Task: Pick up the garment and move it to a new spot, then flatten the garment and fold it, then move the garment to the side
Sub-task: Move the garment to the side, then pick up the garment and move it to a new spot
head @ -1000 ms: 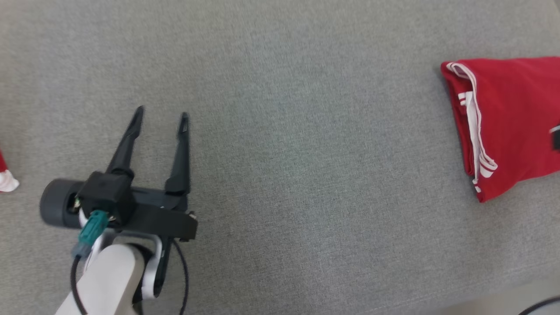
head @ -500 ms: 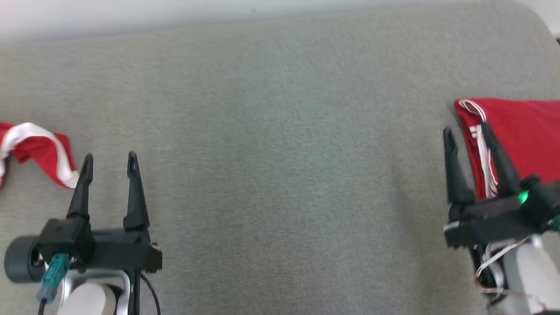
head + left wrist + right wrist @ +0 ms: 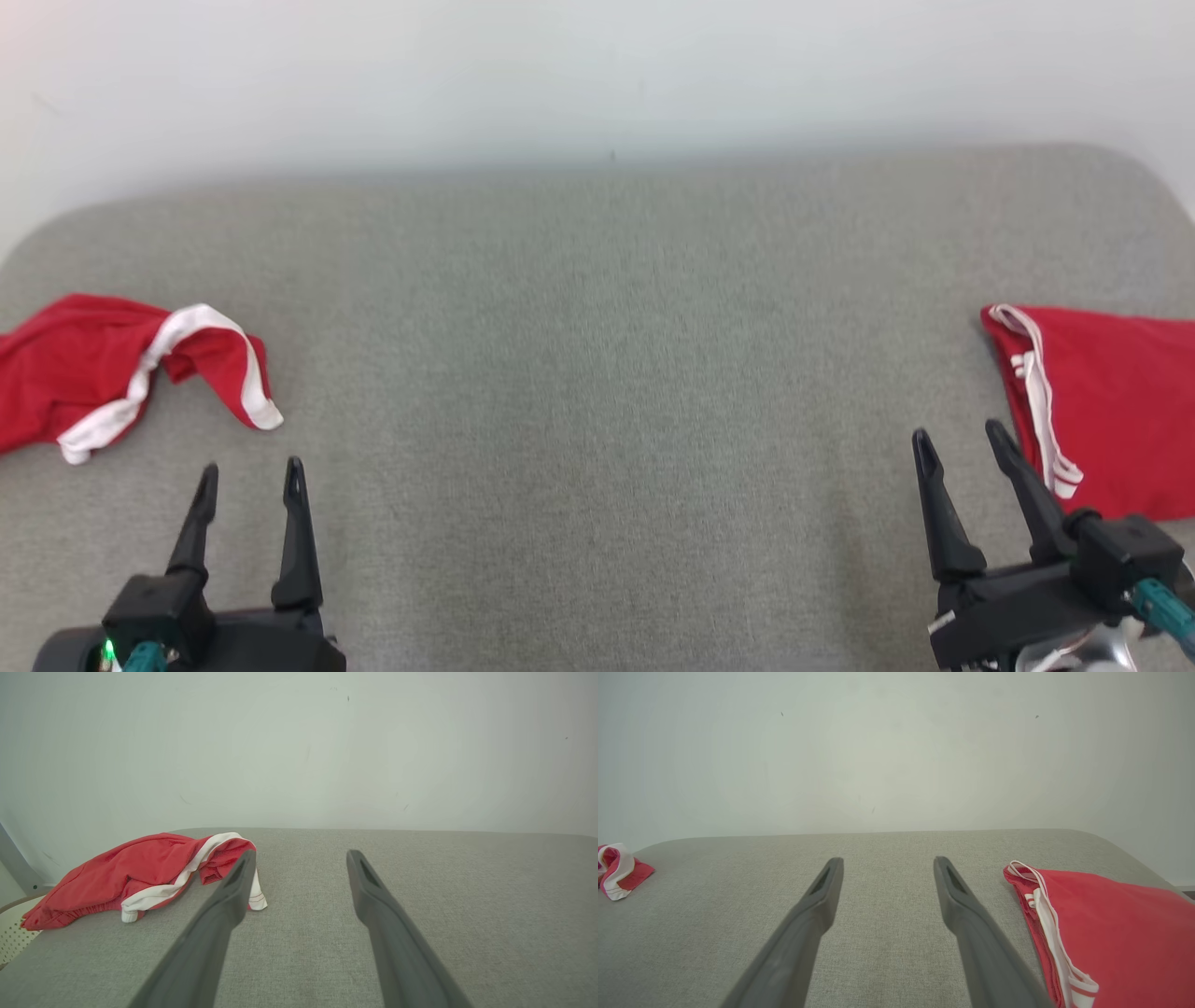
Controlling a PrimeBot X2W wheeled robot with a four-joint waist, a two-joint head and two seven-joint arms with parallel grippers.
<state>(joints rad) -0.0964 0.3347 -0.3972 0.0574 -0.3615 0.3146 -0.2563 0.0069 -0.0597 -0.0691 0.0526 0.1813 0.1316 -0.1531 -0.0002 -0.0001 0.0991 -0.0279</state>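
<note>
A crumpled red garment (image 3: 84, 369) with white trim lies at the left end of the grey padded surface (image 3: 597, 373); the left wrist view shows this crumpled garment (image 3: 131, 872) ahead and to the left of my fingers. A second red garment (image 3: 1120, 411), folded flat with white stripes, lies at the right end, and the right wrist view has that folded garment (image 3: 1115, 924) just right of my fingers. My left gripper (image 3: 250, 469) is open and empty, a little short of the crumpled garment. My right gripper (image 3: 959, 433) is open and empty, just left of the folded one.
A pale wall (image 3: 597, 75) rises right behind the surface's far edge. The surface has rounded far corners. A white perforated object (image 3: 9, 933) sits below its left end. Bare grey fabric spans the wide middle between the two garments.
The head camera has tilted up and turned, so the wall, the crumpled garment and my right gripper have come into the picture. Both grippers stay open.
</note>
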